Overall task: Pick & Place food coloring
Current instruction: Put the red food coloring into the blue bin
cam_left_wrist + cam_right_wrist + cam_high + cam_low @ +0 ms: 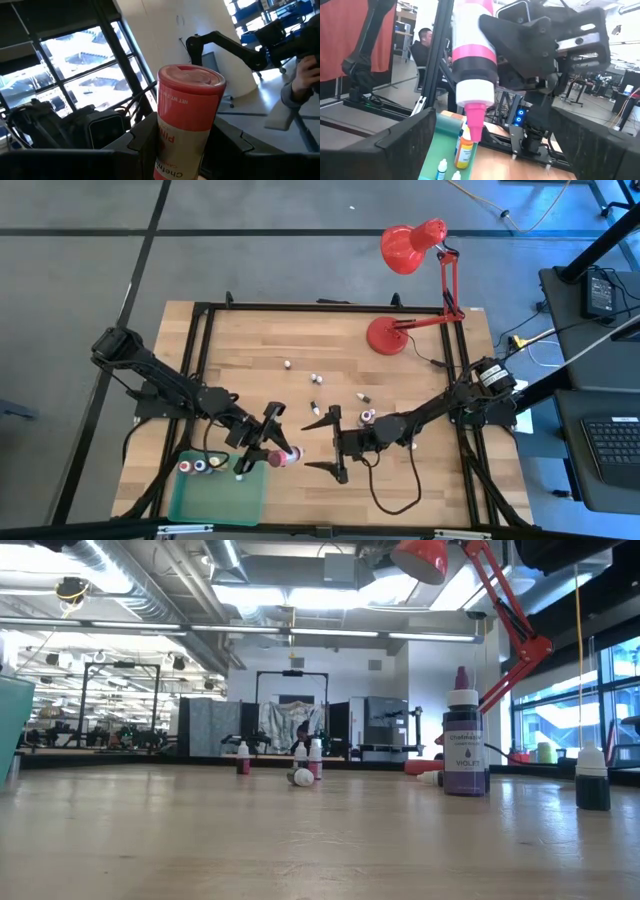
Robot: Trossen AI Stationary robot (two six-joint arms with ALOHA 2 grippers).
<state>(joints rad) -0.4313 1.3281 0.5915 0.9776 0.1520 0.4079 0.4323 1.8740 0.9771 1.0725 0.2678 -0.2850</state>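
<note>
My left gripper (272, 450) is shut on a pink food coloring bottle (284, 457) with a white cap and pink tip. It hangs just right of the green tray's (215, 498) right edge. In the right wrist view the bottle (472, 55) hangs tip down, close in front of my open right gripper (328, 445), which stands just right of it without touching. Three small bottles (200, 466) stand in the tray's far end. Several tiny bottles (314, 378) lie or stand on the table's middle. Neither gripper shows in the low view. My left gripper pinches the pink bottle by its labelled body (172, 142), one finger (142, 145) on each side, coming from the table's left. The bottle's flat base (191, 77) sticks out past the fingertips. The bottle is lifted clear of the table, its pink tip (476, 125) pointing down.
A red desk lamp (385, 335) stands at the table's far right. A black cable (385, 500) loops near the right arm. In the low view a violet bottle (463, 745) and a dark green bottle (592, 780) stand close. A person (425, 37) sits beyond the table.
</note>
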